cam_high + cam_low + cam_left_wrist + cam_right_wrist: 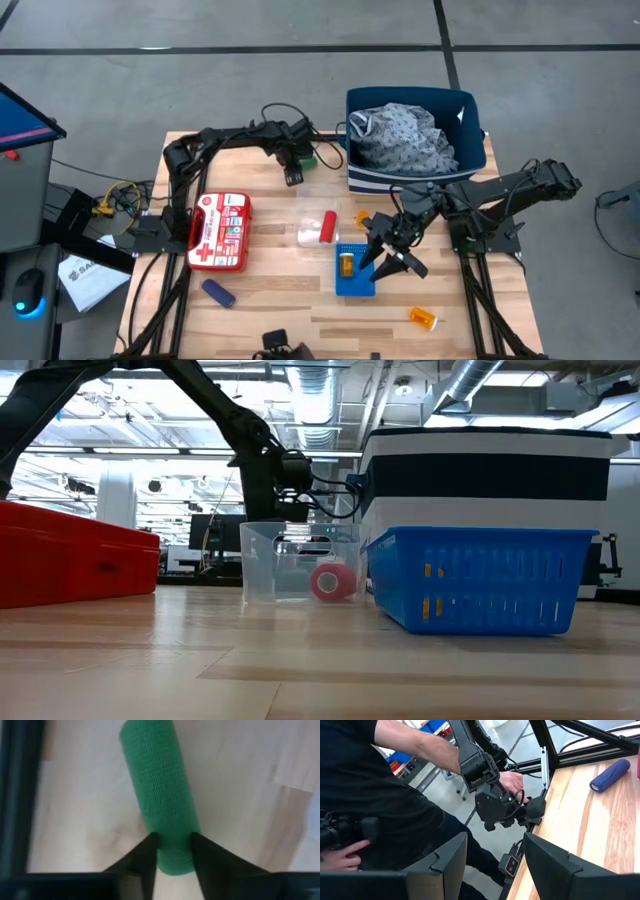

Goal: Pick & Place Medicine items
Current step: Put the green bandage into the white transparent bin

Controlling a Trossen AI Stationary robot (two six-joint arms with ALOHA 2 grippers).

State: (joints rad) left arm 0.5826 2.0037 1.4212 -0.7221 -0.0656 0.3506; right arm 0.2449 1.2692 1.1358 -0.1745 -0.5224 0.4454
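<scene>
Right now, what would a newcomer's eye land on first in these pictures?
The left gripper at the table's far edge, jaws closing over a green tube, fills the left wrist view. At the table's middle the right gripper hangs open beside a blue basket with an orange bottle inside. In the right wrist view, a person's hand grips a controller off the table's edge.
</scene>
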